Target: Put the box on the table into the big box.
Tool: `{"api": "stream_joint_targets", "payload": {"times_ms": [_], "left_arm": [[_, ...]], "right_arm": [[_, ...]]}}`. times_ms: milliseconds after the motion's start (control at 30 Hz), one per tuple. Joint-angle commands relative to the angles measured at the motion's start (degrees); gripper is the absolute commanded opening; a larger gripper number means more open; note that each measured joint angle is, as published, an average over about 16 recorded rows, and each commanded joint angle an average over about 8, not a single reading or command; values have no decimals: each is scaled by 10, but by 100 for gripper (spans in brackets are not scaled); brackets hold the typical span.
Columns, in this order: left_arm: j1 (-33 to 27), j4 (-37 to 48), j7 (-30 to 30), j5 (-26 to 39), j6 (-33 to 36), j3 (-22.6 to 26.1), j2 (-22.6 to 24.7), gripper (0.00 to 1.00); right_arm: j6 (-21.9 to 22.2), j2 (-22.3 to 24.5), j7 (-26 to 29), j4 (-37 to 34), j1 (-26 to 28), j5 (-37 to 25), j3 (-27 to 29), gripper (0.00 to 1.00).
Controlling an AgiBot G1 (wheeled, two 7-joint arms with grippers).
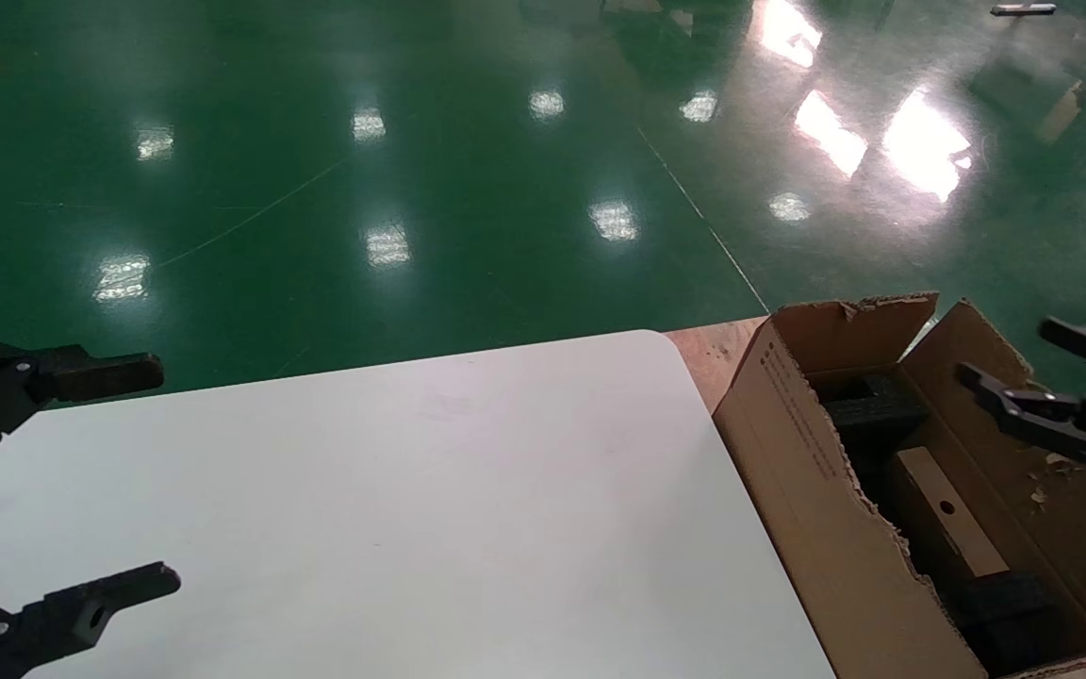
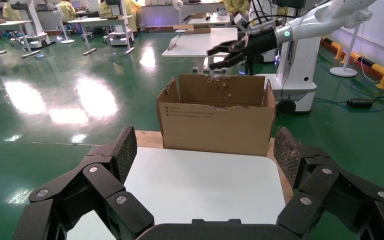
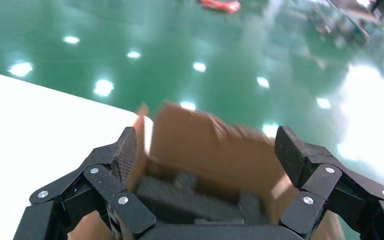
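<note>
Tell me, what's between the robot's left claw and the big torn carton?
Only bare white table. In the head view, nothing sits between the left gripper and the big box; the left wrist view shows the same.

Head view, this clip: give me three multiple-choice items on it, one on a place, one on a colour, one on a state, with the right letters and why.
1. Where is the small box?
A. in the middle of the table
B. inside the big box
C. on the floor

2. What colour is the floor?
A. green
B. grey
C. red

3. How is the right gripper?
A. shut on the small box
B. shut on nothing
C. open and empty

Answers:
1 B: the small box with the round hole lies among black foam pieces inside the big box, and no box shows on the white table.
2 A: the glossy floor beyond the table is green.
3 C: its fingers are spread with nothing between them, above the big box. The left gripper is open at the table's left edge.
</note>
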Motion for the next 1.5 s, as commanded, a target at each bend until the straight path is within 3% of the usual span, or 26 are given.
{"api": "stream_joint_targets", "payload": {"times_ms": [33,433,633,1000,1500], "left_arm": [[0,0,0,0,0,0,0,100],[0,0,0,0,0,0,0,100],[0,0,0,0,0,0,0,100],[0,0,0,0,0,0,0,100],[0,0,0,0,0,0,0,100]], "right_arm": [[7,6,-11,22,24,-33,15,100],[109,22,-42,200,149,-210,117,100],[128,23,-46,241,176,-249,140,100],[116,16,-32,221,161,-242,139,100],[42,-63,122,235,152,-409,282,100]]}}
